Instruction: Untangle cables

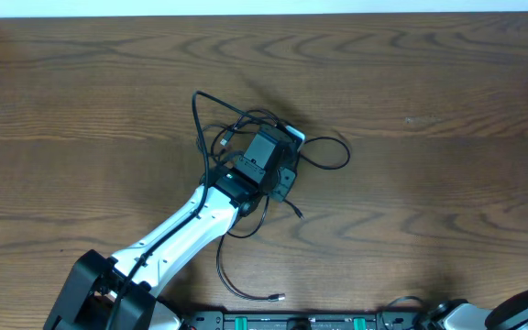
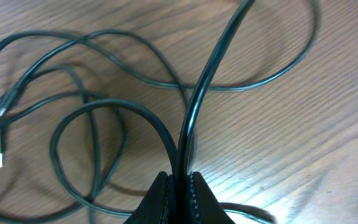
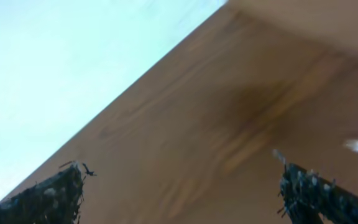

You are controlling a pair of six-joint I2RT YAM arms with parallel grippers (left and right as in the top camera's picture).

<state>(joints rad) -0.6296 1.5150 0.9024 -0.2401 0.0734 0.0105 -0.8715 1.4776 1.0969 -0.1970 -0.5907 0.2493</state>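
1 cable (image 2: 216,56) pinched by left gripper (image 2: 180,182)

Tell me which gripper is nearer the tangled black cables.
Left. The left gripper is shut on a black cable within the tangle; the right gripper hangs open over bare table, with no cable in its view.

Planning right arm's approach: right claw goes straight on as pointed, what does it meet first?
Probably the bare tabletop; the open right claw has only wood ahead in its wrist view. Depth unclear.
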